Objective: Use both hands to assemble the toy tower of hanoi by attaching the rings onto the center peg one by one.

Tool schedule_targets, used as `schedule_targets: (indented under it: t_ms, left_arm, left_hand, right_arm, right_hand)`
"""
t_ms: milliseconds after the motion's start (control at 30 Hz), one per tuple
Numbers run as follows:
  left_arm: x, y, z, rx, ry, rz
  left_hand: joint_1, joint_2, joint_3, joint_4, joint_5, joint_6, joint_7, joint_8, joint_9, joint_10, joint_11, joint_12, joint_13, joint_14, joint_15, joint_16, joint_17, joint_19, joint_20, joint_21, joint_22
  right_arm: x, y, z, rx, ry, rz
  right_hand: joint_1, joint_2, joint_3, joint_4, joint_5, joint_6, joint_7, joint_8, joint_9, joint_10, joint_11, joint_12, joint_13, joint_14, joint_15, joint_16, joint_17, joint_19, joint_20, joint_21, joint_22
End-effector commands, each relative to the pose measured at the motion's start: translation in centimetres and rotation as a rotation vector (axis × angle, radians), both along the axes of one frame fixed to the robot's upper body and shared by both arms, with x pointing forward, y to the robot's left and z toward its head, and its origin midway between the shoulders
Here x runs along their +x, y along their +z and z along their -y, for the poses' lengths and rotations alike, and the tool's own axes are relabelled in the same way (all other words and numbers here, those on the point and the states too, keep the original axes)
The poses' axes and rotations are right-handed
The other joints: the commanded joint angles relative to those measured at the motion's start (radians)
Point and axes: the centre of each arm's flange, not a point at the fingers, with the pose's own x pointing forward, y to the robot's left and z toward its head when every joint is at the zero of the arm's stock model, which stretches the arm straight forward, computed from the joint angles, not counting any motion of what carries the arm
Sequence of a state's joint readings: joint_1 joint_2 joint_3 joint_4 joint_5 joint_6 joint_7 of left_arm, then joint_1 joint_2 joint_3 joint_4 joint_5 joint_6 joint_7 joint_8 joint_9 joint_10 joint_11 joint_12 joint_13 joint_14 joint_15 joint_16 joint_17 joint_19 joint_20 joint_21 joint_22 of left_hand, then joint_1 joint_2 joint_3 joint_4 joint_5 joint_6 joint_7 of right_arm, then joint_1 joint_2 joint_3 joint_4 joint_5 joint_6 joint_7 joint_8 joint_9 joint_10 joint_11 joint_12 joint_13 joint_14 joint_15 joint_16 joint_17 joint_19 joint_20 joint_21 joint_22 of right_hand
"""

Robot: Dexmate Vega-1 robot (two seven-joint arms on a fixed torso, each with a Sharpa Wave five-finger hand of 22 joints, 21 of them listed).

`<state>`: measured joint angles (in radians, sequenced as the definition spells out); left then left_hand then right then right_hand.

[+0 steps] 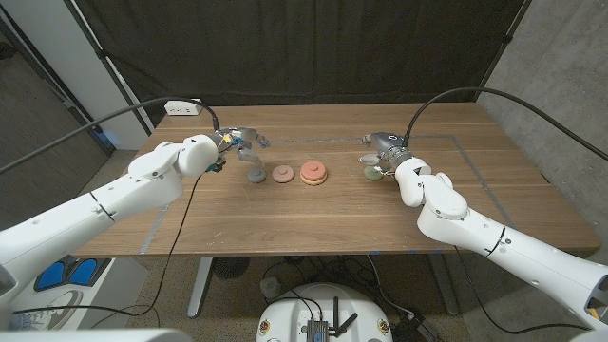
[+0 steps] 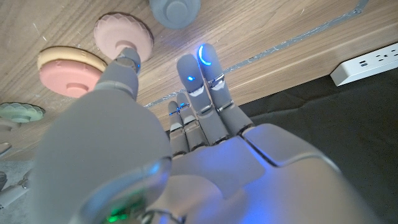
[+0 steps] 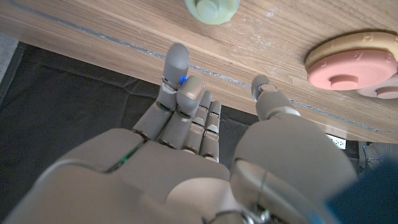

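Scalloped pink ring (seemingly loose) beside stacked tower.

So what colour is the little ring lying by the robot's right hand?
Pale green ring, clearest in the right wrist view, near the right hand.

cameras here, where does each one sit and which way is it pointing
Head view: on the robot's head, looking down over the table; both arms enter from the bottom corners, left hand, right hand.
Left wrist view: on the left wrist, looking along the left hand's palm at the grey ring and pink ring.
Right wrist view: on the right wrist, looking along the right hand's palm at the green ring.
Shared: all three show the base with its peg.
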<state>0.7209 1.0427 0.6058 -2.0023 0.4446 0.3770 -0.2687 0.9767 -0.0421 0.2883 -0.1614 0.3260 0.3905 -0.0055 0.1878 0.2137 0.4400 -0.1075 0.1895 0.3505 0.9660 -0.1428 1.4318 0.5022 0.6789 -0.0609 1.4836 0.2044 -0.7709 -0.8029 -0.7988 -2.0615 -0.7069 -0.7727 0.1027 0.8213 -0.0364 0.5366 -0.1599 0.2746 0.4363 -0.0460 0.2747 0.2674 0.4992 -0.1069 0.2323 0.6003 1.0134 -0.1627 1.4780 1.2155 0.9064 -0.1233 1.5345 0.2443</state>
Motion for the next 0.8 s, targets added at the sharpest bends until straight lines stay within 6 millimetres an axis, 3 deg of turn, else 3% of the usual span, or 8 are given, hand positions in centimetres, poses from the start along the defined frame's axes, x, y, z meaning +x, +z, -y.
schedule_targets:
  t_ms: [33, 467, 800]
  left_arm:
    - [1.2, 0.0, 1.1, 0.061, -0.024, -0.059]
    - [2.2, -0.2, 2.1, 0.124, -0.033, -0.071]
    - [3.3, -1.0, 2.5, 0.129, -0.050, -0.057]
  left_hand:
    - [-0.005, -0.023, -0.013, 0.003, -0.006, -0.028, 0.005, -0.006, -0.001, -0.025, 0.005, -0.004, 0.006, 0.003, -0.076, 0.008, -0.002, -0.011, -0.143, 0.008, 0.001]
    - [-0.036, -0.041, -0.035, 0.013, -0.021, -0.102, 0.019, -0.009, -0.005, -0.091, 0.023, -0.007, 0.004, -0.021, -0.076, 0.004, -0.014, -0.030, -0.142, 0.006, -0.005]
    - [-0.040, -0.042, -0.039, 0.014, -0.024, -0.113, 0.020, -0.004, -0.006, -0.103, 0.025, -0.004, 0.004, -0.025, -0.076, 0.006, -0.015, -0.032, -0.142, 0.006, -0.006]
  right_arm:
    - [0.0, 0.1, -0.1, -0.004, 0.001, 0.000]
    - [-0.1, 0.3, -0.2, -0.005, -0.004, 0.004]
    - [-0.1, 0.2, -0.2, -0.007, -0.007, -0.002]
  right_hand:
    - [-0.007, 0.006, 0.005, 0.003, 0.009, 0.007, 0.002, 0.005, 0.001, 0.011, 0.003, 0.000, 0.004, 0.008, -0.054, -0.002, 0.005, 0.013, -0.092, 0.006, 0.001]
    - [-0.011, 0.009, 0.007, 0.004, 0.012, 0.009, 0.002, 0.005, 0.001, 0.020, 0.001, 0.001, 0.008, 0.009, -0.054, -0.001, 0.006, 0.012, -0.092, 0.006, 0.000]
    - [-0.014, 0.011, 0.008, 0.004, 0.014, 0.013, 0.002, 0.005, 0.001, 0.021, 0.000, 0.000, 0.010, 0.005, -0.054, -0.004, 0.002, 0.013, -0.092, 0.007, 0.001]
